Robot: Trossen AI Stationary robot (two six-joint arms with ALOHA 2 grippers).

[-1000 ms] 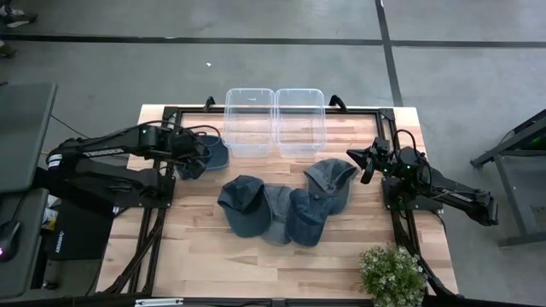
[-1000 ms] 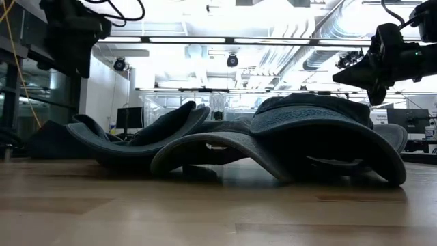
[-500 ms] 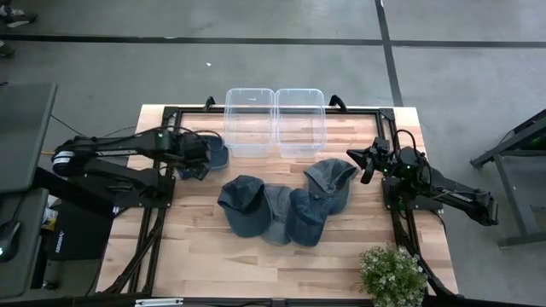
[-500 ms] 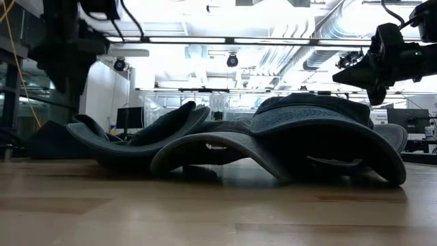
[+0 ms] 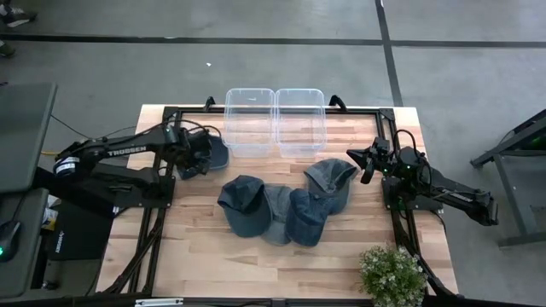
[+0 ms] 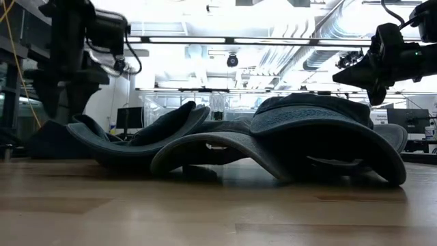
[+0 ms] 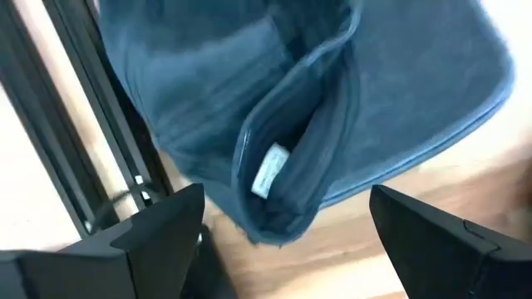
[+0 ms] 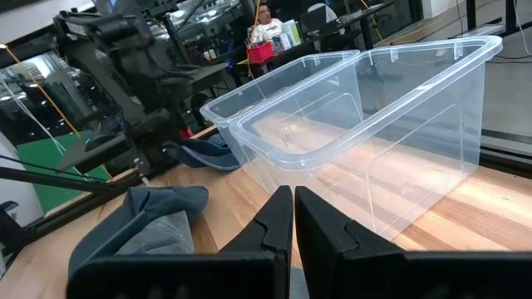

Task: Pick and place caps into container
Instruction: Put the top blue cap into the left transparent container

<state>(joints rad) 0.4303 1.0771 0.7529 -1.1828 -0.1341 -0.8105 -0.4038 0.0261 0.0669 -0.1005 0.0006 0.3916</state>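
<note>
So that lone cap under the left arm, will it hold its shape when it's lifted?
Probably not. The lone cap lies folded with its lining creased, so the crown looks soft and should sag. The brim keeps its curve, likely stiffer. The left end effector stands open over it, and thin cloth may slip.

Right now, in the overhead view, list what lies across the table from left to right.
Left gripper over a dark blue denim cap → two clear plastic bins → right gripper, beside the table's right edge.
</note>
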